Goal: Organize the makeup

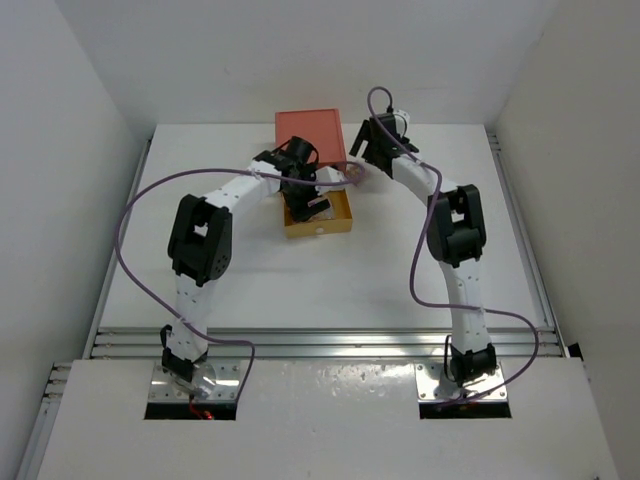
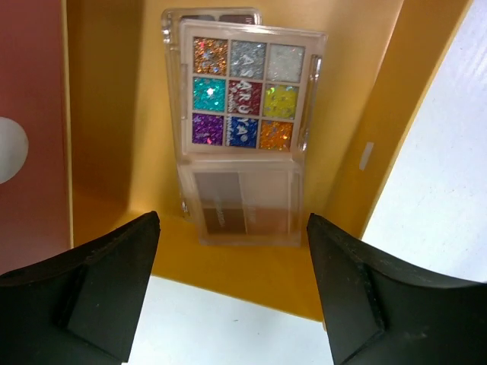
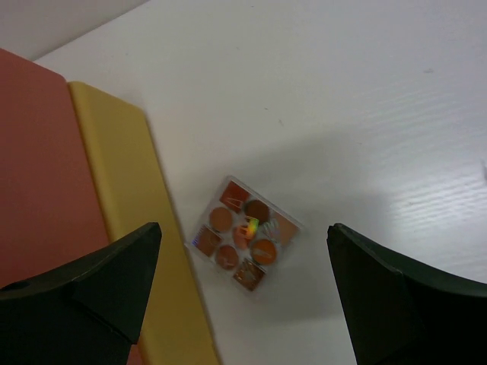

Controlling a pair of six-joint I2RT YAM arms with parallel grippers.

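Left wrist view: glitter palette (image 2: 243, 95) in the yellow drawer (image 2: 346, 114) has white lettering on its clear lid, down the middle column of pans. It possibly reads "A R U" on the centre pan, but it is too broken up by glitter to be sure. The brown palette (image 2: 243, 209) just near of it has a small dark print line on its left pan, illegible.

Right wrist view: orange palette (image 3: 243, 232) on the table has a holographic spot and faint white marks, unreadable.

Top view: no legible text.

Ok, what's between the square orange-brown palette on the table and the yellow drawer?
Only a bare strip of white table lies between the square orange-brown palette and the yellow drawer, seen in the right wrist view.
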